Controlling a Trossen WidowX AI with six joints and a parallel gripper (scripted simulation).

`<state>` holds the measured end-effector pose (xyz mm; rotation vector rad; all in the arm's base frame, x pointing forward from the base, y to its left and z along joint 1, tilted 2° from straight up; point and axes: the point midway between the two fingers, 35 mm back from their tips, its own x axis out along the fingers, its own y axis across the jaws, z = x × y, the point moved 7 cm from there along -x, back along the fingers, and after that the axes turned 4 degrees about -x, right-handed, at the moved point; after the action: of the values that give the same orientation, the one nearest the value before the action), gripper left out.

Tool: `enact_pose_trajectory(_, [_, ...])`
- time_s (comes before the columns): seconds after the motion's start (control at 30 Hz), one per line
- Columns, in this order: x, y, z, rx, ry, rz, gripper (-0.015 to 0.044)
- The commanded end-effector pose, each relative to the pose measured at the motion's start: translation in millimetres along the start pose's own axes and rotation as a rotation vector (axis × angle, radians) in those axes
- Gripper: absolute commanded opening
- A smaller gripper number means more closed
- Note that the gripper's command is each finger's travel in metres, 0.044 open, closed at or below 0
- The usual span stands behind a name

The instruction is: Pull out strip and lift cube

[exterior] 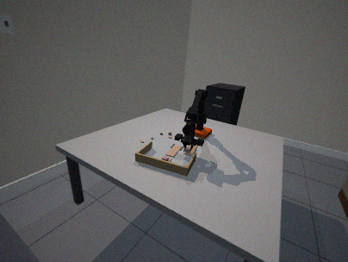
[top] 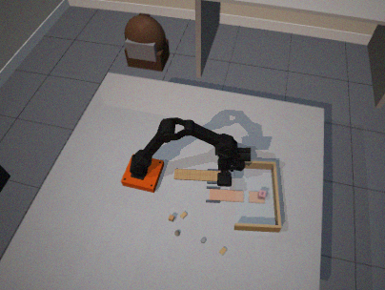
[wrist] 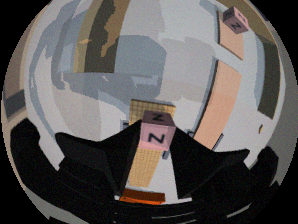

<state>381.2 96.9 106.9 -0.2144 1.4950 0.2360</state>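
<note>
The gripper (top: pixel 224 178) (wrist: pixel 157 131) is shut on a pink cube (wrist: pixel 156 137) with a dark letter. The cube is over the far part of the tan strip (top: pixel 195 175) (wrist: pixel 142 172); whether it still touches the strip I cannot tell. The tan strip shows no gap where visible; the cube and fingers hide part of it. Beside it, the salmon strip is in two pieces with a gap: a long piece (top: pixel 226 196) (exterior: pixel 174 151) (wrist: pixel 220 100) and a short piece (top: pixel 253 199) (wrist: pixel 229 42). A second lettered pink cube (top: pixel 262 194) (wrist: pixel 235 20) sits on the short piece.
A low wooden wall (top: pixel 277 196) (exterior: pixel 164 164) surrounds the strips' far end on three sides. Short dark guides (top: pixel 212 201) flank the salmon strip. The orange base (top: pixel 143 177) stands behind the tan strip's near end. Several small blocks and pebbles, such as a tan block (top: pixel 223 250), lie aside.
</note>
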Motion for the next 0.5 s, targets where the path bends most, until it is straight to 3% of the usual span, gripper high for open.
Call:
enact_pose_trajectory(0.0, [-10.8, 0.4, -12.2, -0.001, 0.001, 0.001, 0.0])
enact_pose_trajectory(0.47, [-36.6, 1.8, -52.8, -0.003, 0.006, 0.002, 0.0])
